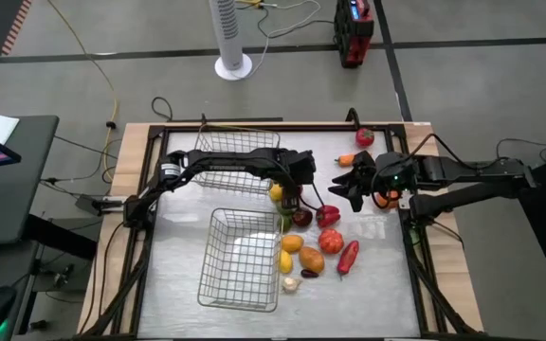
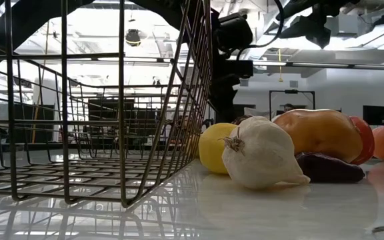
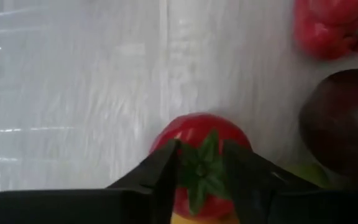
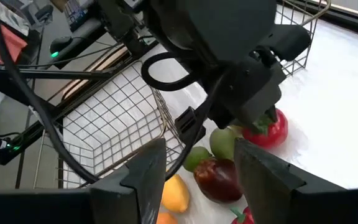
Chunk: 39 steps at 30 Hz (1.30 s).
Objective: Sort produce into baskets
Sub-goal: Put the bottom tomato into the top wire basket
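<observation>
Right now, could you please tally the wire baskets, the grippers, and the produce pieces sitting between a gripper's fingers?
Wire baskets: 2, the far basket and the near basket.
Grippers: 2, the left gripper and the right gripper.
Produce between fingers: 1, the red tomato, in the left gripper.
Total: 5.

Bright overhead lighting glares off the table point(image 1: 368, 284) (left wrist view blurred up close).
</observation>
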### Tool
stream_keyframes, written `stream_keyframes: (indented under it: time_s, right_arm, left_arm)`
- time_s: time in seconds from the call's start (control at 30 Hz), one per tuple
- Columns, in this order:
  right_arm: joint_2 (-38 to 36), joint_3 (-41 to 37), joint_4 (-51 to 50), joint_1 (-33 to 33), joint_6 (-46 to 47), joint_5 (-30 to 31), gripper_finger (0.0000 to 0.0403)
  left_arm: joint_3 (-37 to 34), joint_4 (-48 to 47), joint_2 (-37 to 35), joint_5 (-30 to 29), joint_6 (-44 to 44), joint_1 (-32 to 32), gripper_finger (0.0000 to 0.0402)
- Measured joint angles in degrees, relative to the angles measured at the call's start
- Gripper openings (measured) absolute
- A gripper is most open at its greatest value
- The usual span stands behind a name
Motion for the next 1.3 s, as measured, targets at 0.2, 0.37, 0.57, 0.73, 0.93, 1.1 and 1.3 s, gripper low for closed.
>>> stream_keyframes:
  time_s: [0.2, 0.37, 0.57, 0.73, 0.93, 1.1, 1.3]
  right_arm:
    - [0.0, 0.0, 0.0, 0.0, -0.2, 0.0, 0.0217]
    - [0.0, 0.0, 0.0, 0.0, -0.3, 0.0, 0.0217]
    - [0.0, 0.0, -0.1, 0.0, -0.7, 0.0, 0.0217]
    - [0.0, 0.0, -0.1, 0.0, -0.7, 0.0, 0.0217]
    - [0.0, 0.0, -0.2, 0.0, -0.8, 0.0, 0.0217]
    - [0.0, 0.0, -0.2, 0.0, -0.8, -0.1, 0.0217]
    - [-2.6, 0.0, 0.8, 0.0, -0.6, -0.1, 0.0217]
  left_arm:
    - [0.0, -0.1, 0.0, 0.2, 0.2, 0.0, 0.0029]
    - [0.0, -0.3, 0.0, 1.6, 0.4, 0.1, 0.0004]
    - [0.0, -0.3, -0.1, 1.4, -2.0, 0.6, 0.0000]
    - [1.9, -2.5, -0.4, 3.6, -3.6, 1.3, 0.0000]
    - [6.0, -3.2, -0.5, 6.6, -4.3, 1.6, 0.0000]
    - [10.3, -5.8, -0.5, 8.2, -4.6, 1.9, 0.0000]
    - [19.2, -14.6, -0.5, 10.6, -7.7, 3.9, 0.0000]
